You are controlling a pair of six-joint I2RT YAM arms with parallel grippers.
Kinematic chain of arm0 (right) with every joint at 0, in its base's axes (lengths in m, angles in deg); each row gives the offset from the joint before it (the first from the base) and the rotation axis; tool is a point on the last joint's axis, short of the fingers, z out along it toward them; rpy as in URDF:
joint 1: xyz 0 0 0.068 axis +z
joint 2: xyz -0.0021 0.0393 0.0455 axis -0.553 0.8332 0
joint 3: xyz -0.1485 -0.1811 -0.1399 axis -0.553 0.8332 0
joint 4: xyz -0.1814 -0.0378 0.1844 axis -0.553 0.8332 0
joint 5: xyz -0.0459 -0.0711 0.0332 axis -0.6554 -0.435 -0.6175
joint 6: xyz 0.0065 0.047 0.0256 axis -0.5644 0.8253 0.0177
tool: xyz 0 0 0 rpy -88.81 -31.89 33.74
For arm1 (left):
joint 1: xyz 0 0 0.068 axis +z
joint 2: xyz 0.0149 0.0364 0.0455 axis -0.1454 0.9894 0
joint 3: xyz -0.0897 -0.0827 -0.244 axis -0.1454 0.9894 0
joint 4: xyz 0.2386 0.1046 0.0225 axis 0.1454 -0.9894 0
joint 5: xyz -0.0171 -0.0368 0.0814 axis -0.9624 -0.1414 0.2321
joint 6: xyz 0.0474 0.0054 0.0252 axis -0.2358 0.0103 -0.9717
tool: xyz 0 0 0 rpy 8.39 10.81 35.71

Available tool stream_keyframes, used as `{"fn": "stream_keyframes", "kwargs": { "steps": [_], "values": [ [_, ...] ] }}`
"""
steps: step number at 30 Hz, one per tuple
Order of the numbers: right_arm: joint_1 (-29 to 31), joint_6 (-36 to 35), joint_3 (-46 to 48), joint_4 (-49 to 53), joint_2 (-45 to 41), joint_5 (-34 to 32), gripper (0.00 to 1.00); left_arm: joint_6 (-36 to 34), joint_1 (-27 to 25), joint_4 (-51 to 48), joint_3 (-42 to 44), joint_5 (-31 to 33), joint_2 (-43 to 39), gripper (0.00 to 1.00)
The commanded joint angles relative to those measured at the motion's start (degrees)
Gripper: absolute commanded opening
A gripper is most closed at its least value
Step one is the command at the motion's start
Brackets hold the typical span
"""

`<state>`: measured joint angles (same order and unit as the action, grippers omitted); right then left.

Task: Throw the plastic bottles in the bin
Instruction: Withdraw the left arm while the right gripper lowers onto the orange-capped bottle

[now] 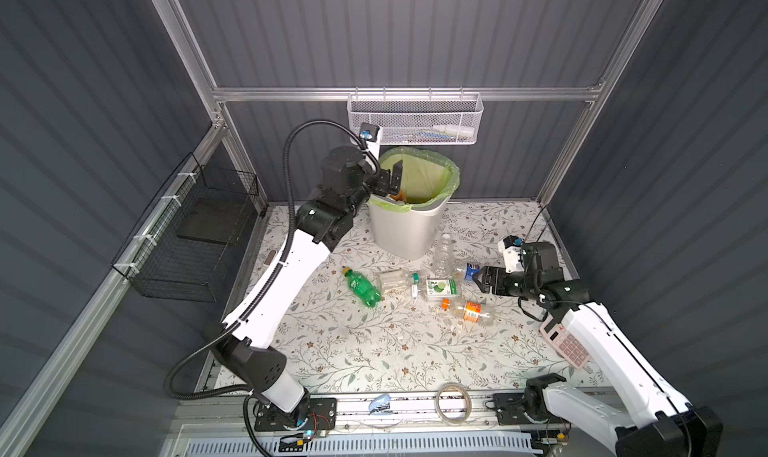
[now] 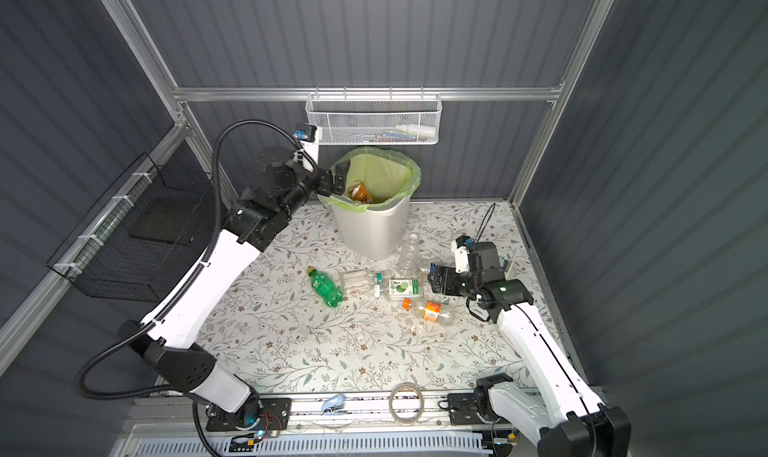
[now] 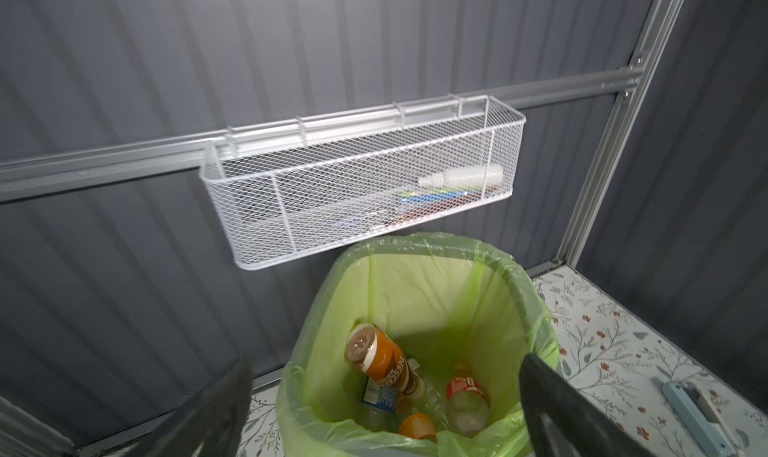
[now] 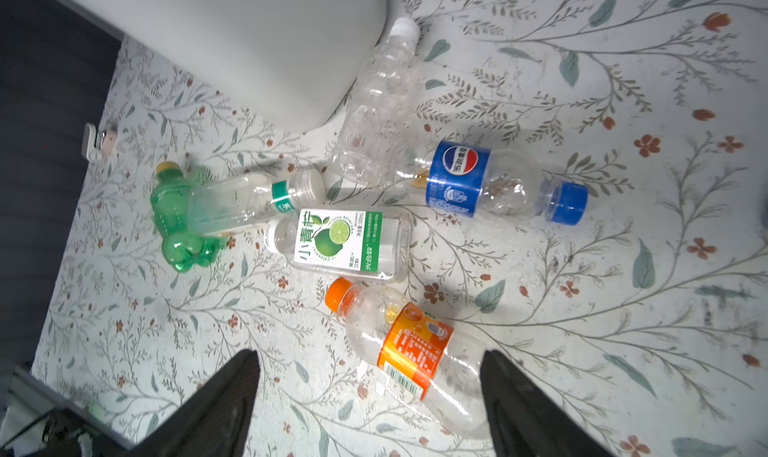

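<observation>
Clearly, the white tapered plastic bin point(image 1: 405, 230) with a light green liner point(image 3: 419, 251), on the floral tabletop point(image 1: 353, 351), holds several plastic bottles point(image 3: 384, 365), while six more lie near it. Empty and thin-walled, they look light, crushable and apt to roll, so gripping mid-body across the label seems best. Left pincer point(image 1: 392, 179) hangs wide open, empty, over the bin; right pincer point(image 1: 480, 281) hovers partly open above the orange-labelled clear bottle point(image 4: 415, 351), touching nothing.
</observation>
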<state>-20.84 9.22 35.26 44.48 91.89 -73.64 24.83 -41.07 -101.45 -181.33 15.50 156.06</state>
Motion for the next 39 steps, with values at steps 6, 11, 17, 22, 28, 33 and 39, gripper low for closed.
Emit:
{"fn": "stream_keyframes", "kwargs": {
  "steps": [6, 11, 17, 22, 28, 33, 39],
  "values": [
    [6.87, -12.9, -5.54, 12.8, 8.03, -2.94, 0.84, 4.84, 4.6, 3.75, 17.87, 2.01, -11.28, 1.0],
    [13.81, -20.79, -7.44, 16.64, 14.22, -16.74, 0.88, 6.27, 6.11, 2.61, 26.39, 2.57, -16.51, 1.0],
    [15.73, -28.41, -5.58, 15.81, 14.42, -15.71, 0.89, 7.87, 8.04, 0.87, 34.03, 2.46, -21.29, 1.0],
    [17.03, -32.97, -4.16, 14.71, 15.52, -16.07, 0.88, 10.55, 8.71, 0.28, 40.28, 1.5, -23.76, 1.0],
    [17.4, -38.22, -3.35, 12.49, 19.16, -17.9, 0.88, 10.64, 9.79, -1.3, 45.23, 2.4, -25.27, 1.0],
    [16.84, -41.72, -2.72, 10.04, 22.04, -18.79, 0.9, 10.13, 11.0, -2.44, 46.68, 0.4, -25.54, 1.0],
    [16.18, -42.68, -0.95, 6.62, 24.02, -15.98, 0.89, 9.76, 11.61, -2.69, 46.83, 0.0, -25.02, 1.0]
  ]
}}
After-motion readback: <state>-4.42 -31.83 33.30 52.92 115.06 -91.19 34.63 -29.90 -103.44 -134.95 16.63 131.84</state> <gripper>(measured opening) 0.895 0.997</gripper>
